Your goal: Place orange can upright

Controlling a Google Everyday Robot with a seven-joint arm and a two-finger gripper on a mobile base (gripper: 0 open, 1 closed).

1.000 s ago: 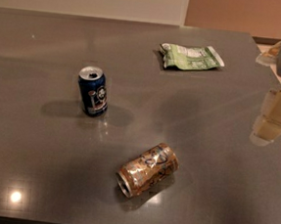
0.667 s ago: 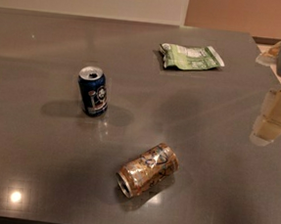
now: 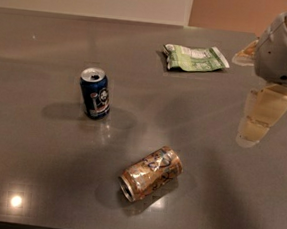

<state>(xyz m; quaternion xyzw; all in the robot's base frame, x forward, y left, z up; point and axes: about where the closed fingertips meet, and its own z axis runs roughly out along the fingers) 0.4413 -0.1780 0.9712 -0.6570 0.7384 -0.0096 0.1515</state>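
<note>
The orange can [image 3: 151, 174] lies on its side on the grey table [image 3: 38, 167], near the front centre, with its open end toward the front left. It is shiny copper-orange with pale swirly markings. My gripper [image 3: 259, 120] hangs at the right edge of the view, above the table. It is to the right of the orange can, farther back, and well clear of it. Nothing shows in the gripper.
A dark blue can [image 3: 95, 92] with a white label stands upright at the left centre. A green snack bag [image 3: 193, 58] lies flat at the back, right of centre. The table's front edge runs along the bottom of the view.
My gripper and arm have shifted a little to the left, toward the table's middle. The cans and the bag have not moved.
</note>
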